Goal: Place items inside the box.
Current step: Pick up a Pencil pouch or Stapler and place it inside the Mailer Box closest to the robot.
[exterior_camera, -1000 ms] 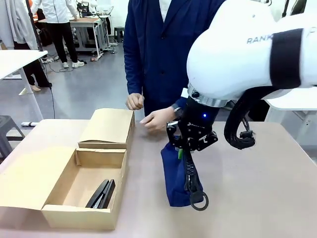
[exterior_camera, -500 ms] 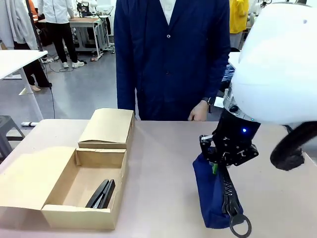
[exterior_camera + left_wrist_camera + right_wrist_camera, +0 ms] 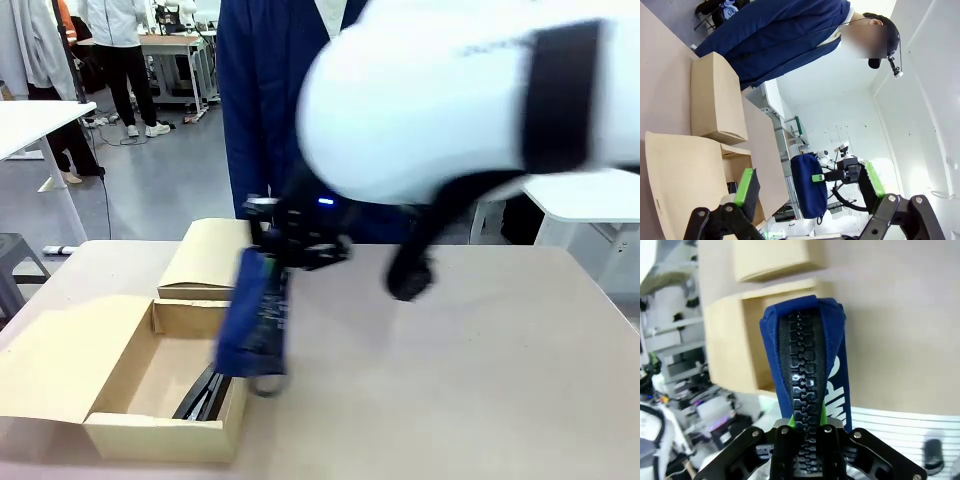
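Note:
The navy pencil case hangs lengthwise from my right gripper, which is shut on its upper end. It dangles over the right rim of the open brown box, where black staplers lie on the floor. The right wrist view looks along the case's black zip to the box beneath. My left gripper stands open and holds nothing; its green pads are wide apart. It looks across the box's flap lid toward the hanging pencil case.
A second, closed cardboard box sits just behind the open one. A person in a navy coat stands at the far edge. The table's right half is bare. The box's flap lid lies flat to the left.
My right arm has swung from the table's right side to the left with the pencil case, which now hangs over the box's right rim. The person's hands have drawn back.

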You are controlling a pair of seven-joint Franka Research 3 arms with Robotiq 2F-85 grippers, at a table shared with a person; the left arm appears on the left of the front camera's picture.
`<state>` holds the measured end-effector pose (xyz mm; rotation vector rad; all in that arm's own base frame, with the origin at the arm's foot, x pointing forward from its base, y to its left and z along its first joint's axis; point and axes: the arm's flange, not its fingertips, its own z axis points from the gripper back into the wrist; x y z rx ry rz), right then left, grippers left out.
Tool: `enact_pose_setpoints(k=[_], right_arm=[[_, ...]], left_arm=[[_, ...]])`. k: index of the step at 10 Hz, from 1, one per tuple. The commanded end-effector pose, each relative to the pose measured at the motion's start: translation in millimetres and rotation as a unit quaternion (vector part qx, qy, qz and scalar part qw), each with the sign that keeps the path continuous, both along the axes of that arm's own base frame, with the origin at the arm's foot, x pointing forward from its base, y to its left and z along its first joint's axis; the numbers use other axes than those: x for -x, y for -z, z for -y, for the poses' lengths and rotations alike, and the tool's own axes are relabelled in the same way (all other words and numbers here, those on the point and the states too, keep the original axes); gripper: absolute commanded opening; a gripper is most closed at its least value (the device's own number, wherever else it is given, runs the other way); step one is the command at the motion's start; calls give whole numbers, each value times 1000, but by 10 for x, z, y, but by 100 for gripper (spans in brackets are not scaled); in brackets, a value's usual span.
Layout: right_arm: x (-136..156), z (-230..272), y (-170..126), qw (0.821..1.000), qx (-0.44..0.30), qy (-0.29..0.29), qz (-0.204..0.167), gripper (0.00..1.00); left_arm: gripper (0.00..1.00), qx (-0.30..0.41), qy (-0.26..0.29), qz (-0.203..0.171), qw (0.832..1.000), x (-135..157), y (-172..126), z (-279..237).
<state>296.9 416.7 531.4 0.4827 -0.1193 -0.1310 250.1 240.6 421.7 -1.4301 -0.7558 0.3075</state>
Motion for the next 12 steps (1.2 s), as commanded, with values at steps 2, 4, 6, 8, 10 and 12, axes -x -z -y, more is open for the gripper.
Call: enact_pose_setpoints(k=[2, 4, 6, 8, 10, 12], right_arm=[[-269, -1127, 262, 998, 28, -21, -49, 10], [-157, -725, 234, 999, -4, -32, -39, 10], [-171, -981, 529, 996, 32, -52, -58, 10], [-229, -1212, 584, 999, 37, -23, -29, 10], [-401, -1460, 635, 999, 43, -6, -19, 10], [-520, -1625, 803, 997, 57, -18, -40, 10]], left_arm=[[100, 1, -3, 14, 1000, 11, -10, 29], [100, 1, -3, 14, 1000, 11, -10, 29], [100, 1, -3, 14, 1000, 11, -10, 29], [100, 1, -3, 14, 1000, 11, -10, 29], [100, 1, -3, 14, 1000, 11, -10, 29], [100, 1, -3, 14, 1000, 11, -10, 29]])
